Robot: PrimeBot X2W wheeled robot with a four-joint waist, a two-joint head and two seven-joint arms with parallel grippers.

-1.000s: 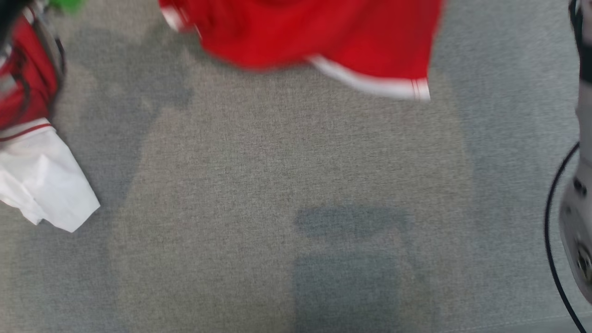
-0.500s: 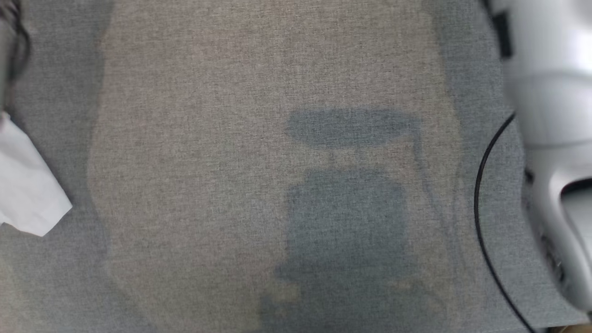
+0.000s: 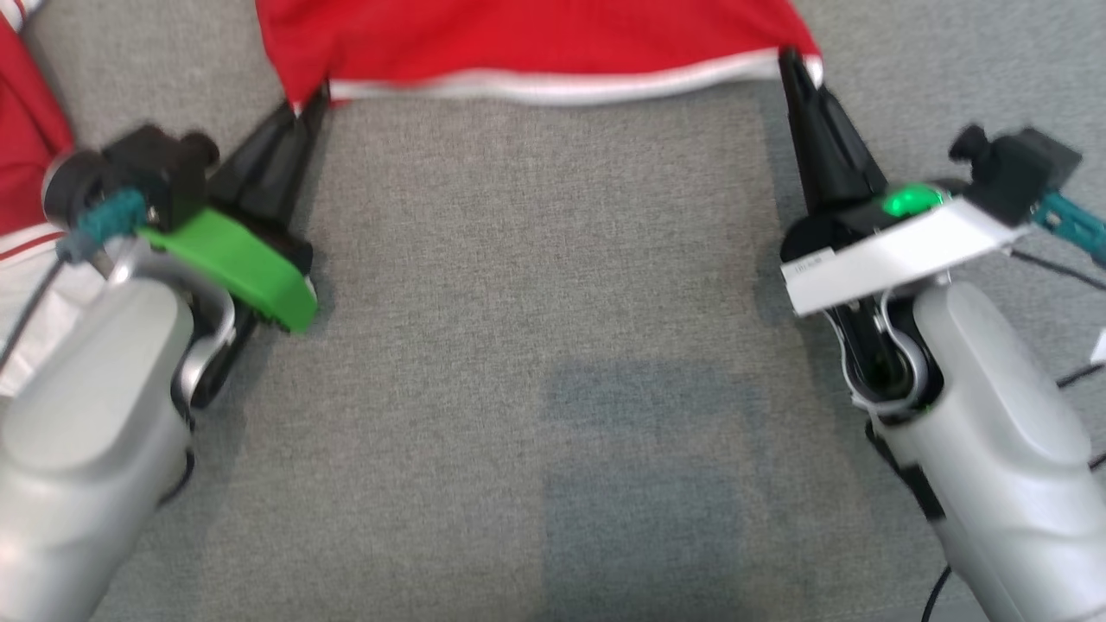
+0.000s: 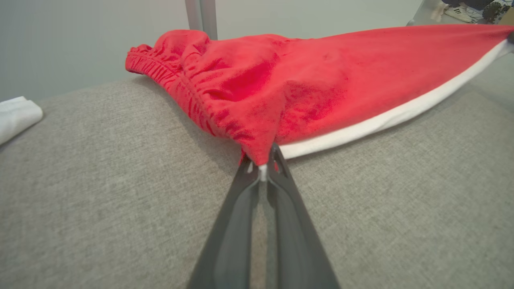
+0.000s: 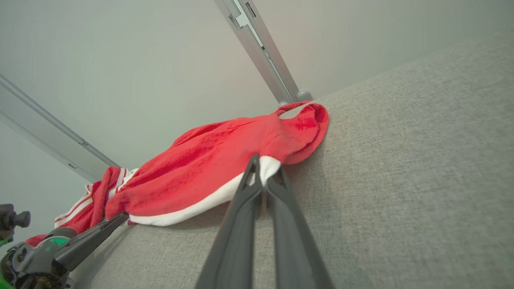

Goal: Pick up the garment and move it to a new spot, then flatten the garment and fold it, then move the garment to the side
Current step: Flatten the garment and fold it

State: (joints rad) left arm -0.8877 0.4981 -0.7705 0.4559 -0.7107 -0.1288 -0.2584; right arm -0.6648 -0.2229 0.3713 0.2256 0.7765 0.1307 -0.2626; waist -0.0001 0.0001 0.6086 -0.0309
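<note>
The grey fabric-covered table [image 3: 553, 302] stretches across the whole scene. At its far side lies the red cloth garment [image 3: 536, 34], edged by a white hem band and gathered along an elastic band at its left end. Its near hem is pulled into a straight line from left to right between the two claws, while the rest of it rests on the table beyond them.

A second red and white striped cloth [image 3: 26, 130] lies bunched at the far left, apart from the garment.

The left claw [image 3: 313, 93] is clamped on the left corner of the hem; in the left wrist view its fingers meet on a pinch of red and white fabric. The right claw [image 3: 790, 59] is clamped on the right corner, a tuft of white band caught between its closed fingers.

A green plastic cover [image 3: 233, 263] sits on the left wrist. The white part of the striped cloth [image 4: 16, 116] lies at the table's left edge, well apart from the garment.
</note>
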